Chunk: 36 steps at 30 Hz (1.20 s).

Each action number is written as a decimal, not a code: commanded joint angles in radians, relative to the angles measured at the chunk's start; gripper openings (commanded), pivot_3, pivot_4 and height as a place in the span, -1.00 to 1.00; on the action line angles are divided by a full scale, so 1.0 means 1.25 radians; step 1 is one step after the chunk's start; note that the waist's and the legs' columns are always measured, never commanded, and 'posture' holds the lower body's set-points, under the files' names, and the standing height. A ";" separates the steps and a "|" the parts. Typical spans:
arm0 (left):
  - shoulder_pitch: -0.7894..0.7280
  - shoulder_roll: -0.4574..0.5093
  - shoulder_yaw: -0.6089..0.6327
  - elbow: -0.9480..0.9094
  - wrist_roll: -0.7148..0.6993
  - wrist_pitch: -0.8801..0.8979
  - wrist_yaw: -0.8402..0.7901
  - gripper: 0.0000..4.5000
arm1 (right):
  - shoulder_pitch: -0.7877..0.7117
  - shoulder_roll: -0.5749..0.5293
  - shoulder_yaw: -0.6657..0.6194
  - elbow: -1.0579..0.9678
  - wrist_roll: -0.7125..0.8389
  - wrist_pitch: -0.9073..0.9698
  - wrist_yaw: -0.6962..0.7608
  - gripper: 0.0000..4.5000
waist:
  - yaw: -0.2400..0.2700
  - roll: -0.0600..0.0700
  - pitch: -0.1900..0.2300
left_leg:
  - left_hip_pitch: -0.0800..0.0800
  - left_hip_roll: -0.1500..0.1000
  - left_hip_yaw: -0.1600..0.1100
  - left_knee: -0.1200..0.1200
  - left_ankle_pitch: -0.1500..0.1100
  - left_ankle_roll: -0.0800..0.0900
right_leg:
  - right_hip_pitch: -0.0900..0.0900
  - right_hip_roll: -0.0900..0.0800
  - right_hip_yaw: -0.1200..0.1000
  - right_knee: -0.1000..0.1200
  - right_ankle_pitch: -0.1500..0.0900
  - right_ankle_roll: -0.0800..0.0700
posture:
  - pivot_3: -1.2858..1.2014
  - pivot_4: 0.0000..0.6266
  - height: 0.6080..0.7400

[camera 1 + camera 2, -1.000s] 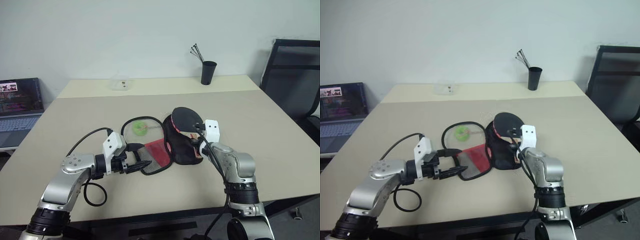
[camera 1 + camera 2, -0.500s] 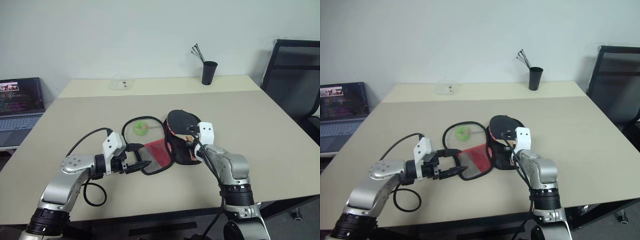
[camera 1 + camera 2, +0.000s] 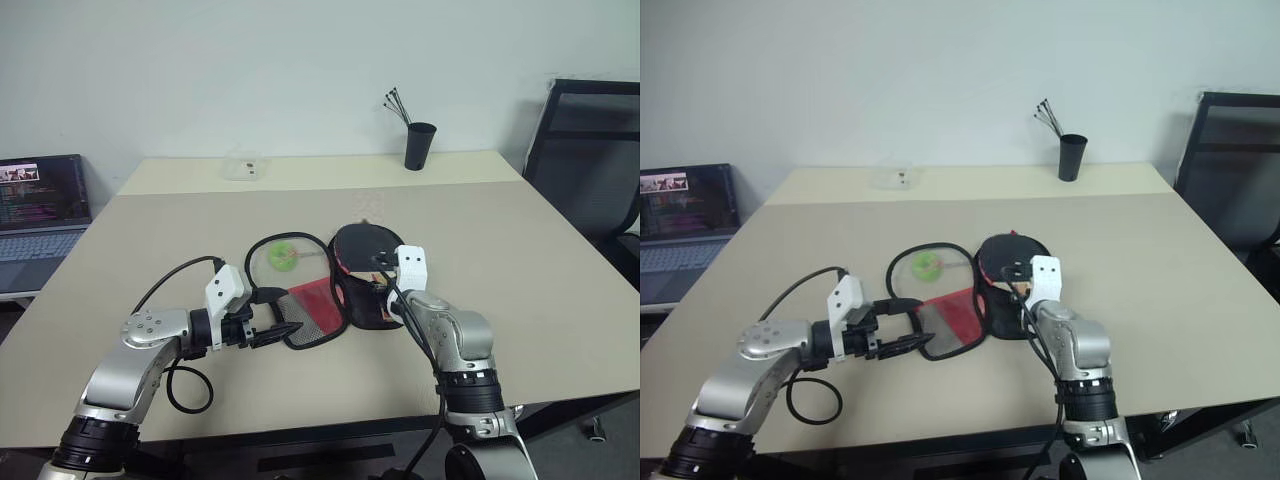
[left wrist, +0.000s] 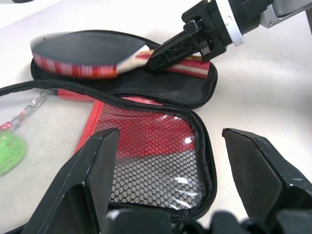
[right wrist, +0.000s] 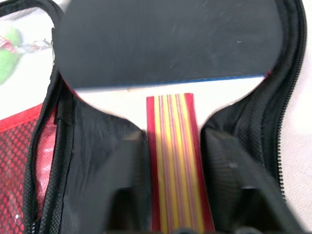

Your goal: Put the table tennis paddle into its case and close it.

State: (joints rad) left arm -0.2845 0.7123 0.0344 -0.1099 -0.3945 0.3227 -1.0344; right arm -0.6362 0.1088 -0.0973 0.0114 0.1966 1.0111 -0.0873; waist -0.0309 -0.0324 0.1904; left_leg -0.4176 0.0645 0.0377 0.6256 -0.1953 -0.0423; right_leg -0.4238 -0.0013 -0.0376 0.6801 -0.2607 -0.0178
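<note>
A: From the head, the table tennis paddle (image 3: 360, 245) lies in the unzipped case (image 3: 330, 290) in the middle of the table (image 3: 520, 260), but the right arm hides its handle.

B: The right wrist view fills that in. The striped red-and-yellow handle (image 5: 173, 161) runs back toward the camera between the right gripper (image 5: 175, 190) fingers. The black face is at the far end.

A: Is it gripped?

B: The fingers flank the handle. I cannot tell whether they press it or stand just off it.

A: The left wrist view shows the paddle side-on: the head is raised above the black lining, with its red printed edge showing, and the handle end is low at the right gripper's tips.

B: So its long axis runs away from the robot, face far, handle near.

A: The left gripper (image 4: 170, 170) stands wide apart, holding nothing, straddling the red mesh flap (image 4: 151, 156). A green fuzzy pull (image 3: 279, 257) lies in the other half.
</note>
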 commanded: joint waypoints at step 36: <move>-0.174 0.024 -0.023 0.438 0.240 -0.124 0.129 -0.98 | -0.060 -0.587 -0.038 -0.395 0.542 0.118 0.656 1.00 | 0.006 -0.001 0.001 | 0.000 -0.001 0.000 0.000 0.000 0.000 | 0.000 -0.001 -0.002 -0.001 0.000 0.000 | 0.03 -0.52 1.00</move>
State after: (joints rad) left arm -0.4726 0.7534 0.0169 0.4136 -0.1051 0.2019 -0.8670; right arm -0.6897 -0.6309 -0.1190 -0.4726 0.8475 1.1764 0.7510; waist -0.0233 -0.0336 0.1913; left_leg -0.4179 0.0637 0.0375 0.6253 -0.1955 -0.0423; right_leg -0.4235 -0.0031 -0.0396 0.6787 -0.2611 -0.0182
